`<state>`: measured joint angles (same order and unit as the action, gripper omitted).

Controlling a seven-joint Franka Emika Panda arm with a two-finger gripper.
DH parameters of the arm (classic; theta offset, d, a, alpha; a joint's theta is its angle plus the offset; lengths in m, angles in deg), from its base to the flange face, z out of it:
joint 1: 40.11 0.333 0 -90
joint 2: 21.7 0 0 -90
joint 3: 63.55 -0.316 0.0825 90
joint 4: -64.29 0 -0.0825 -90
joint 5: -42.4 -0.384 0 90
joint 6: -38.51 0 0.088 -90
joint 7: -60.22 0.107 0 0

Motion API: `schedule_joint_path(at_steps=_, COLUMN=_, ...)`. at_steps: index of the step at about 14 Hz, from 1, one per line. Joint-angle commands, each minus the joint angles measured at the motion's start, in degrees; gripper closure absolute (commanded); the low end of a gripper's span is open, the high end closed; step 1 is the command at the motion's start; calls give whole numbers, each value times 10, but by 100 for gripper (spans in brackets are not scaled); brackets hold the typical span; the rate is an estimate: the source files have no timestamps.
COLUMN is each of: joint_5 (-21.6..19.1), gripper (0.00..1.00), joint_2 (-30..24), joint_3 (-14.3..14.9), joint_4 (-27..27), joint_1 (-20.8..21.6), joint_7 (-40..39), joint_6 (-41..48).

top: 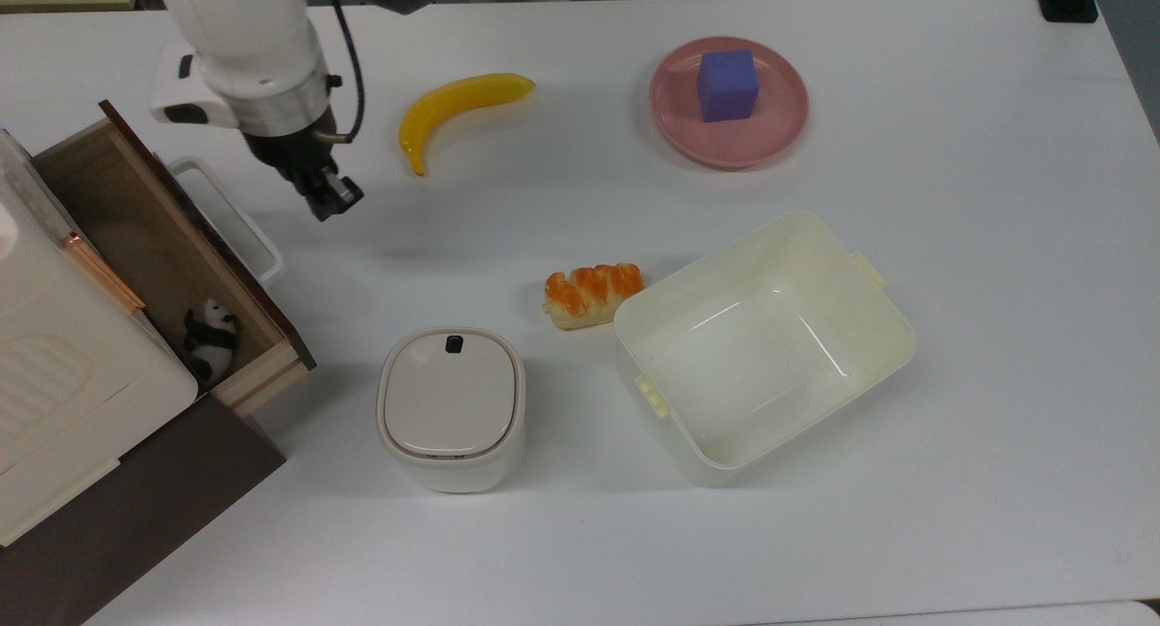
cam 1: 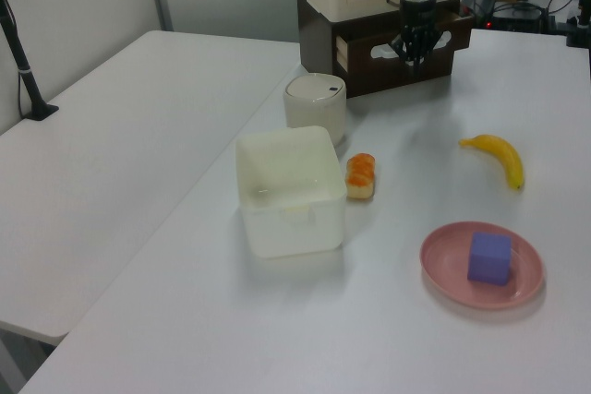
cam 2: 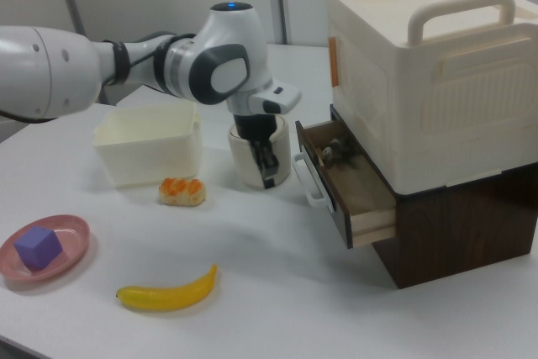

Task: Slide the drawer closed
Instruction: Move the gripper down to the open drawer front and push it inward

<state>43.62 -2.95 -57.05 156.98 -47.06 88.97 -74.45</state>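
From my station I read the gripper (top: 333, 197) as hanging low over the table (top: 952, 409) with nothing in it, its fingers drawn close together as far as the top view and the right view let me judge. Just beside it, on the top view's left, sits the white loop handle (top: 237, 218) of the drawer (top: 149, 245), near the fingertips but apart from them; I see no contact in the right view either, where the handle (cam 2: 308, 181) stands just to the gripper's right. The drawer is pulled well out of the dark cabinet (cam 2: 471, 224), its wooden box open to the camera with a small panda figure (top: 211, 338) lying inside. So by my reckoning nothing of the closing is done: I have only the approach made, and the whole push is left. Farther off from the gripper lie a banana (top: 458, 105), a lidded white bin (top: 450, 407), a bread roll (top: 594, 293), the cream tub (top: 766, 341) and a pink plate (top: 779, 123) bearing a purple block (top: 727, 84), none of them between me and the drawer front
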Motion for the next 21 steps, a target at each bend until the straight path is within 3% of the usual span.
schedule_joint_path(at_steps=1, joint_5=-2, gripper=98, joint_2=-2, joint_3=18, joint_4=14, joint_1=-11, joint_7=18, joint_6=-58)
schedule_joint_path(at_steps=12, joint_5=22, gripper=98, joint_2=76, joint_3=76, joint_4=-23, joint_1=-15, joint_7=18, joint_6=-211)
schedule_joint_path(at_steps=21, joint_5=41, gripper=97, joint_2=81, joint_3=72, joint_4=-23, joint_1=-14, joint_7=16, joint_6=-236)
